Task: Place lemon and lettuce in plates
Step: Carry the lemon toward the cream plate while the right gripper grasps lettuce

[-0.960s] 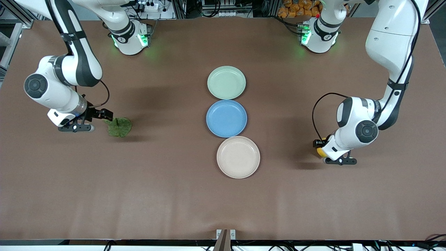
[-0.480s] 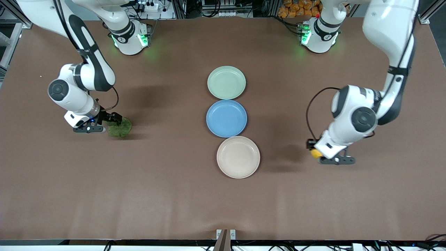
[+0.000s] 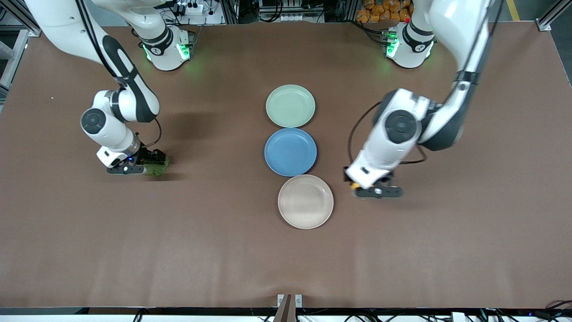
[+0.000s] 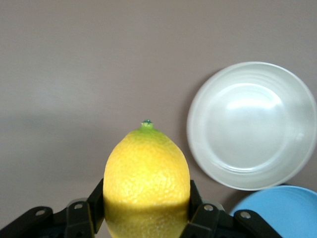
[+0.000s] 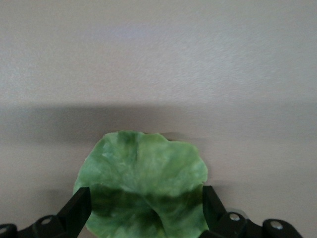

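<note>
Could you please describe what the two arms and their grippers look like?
Both arms are glossy white with dark grey bands and round dark caps at the joints, and each base glows green. A thin black cable loops by each wrist. The left gripper and right gripper are black, with slim black fingers fixed by small silver screws.

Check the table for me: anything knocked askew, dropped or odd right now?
Nothing stands out. The left gripper holds the lemon beside the beige plate; the right gripper straddles the lettuce. All three plates sit in line, bare.
</note>
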Motion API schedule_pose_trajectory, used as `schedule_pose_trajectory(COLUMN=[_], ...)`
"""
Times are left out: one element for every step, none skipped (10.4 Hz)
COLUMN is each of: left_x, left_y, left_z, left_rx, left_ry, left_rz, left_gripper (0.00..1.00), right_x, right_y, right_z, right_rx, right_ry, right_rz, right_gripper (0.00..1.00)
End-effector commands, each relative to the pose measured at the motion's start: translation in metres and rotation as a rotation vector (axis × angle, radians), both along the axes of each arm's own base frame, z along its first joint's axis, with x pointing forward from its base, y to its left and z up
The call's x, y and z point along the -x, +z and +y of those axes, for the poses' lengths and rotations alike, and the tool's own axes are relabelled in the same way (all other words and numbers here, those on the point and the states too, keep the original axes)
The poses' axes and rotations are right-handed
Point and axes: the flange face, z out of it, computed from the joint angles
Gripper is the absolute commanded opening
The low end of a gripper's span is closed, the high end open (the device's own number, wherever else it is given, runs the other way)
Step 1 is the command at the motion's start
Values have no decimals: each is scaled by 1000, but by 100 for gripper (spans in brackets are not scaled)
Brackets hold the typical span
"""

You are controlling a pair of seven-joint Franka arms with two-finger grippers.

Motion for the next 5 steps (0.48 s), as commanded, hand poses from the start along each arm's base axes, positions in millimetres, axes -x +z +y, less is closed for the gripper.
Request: schedule_pose_trajectory(left_x=[-5, -3, 1, 5, 9], left_y=[-24, -39, -54, -69, -83], left_z=[-51, -65, -75, -84, -91], left_rx=[49, 55, 66, 75, 81], left_ry=[80, 98, 118, 142, 154], left_rz=[20, 31, 26, 25, 25], left_gripper=[0, 0, 0, 0, 0], right_x=[0, 0, 0, -1, -1], right_y=[-1, 0, 1, 3, 5], right_z=[3, 5, 6, 5, 5], right_rx=[-10, -10, -10, -10, -10], right_ry=[-24, -19, -15, -10, -9], right_rz=[-7, -4, -1, 0, 18], right_gripper=[90, 72, 51, 30, 10])
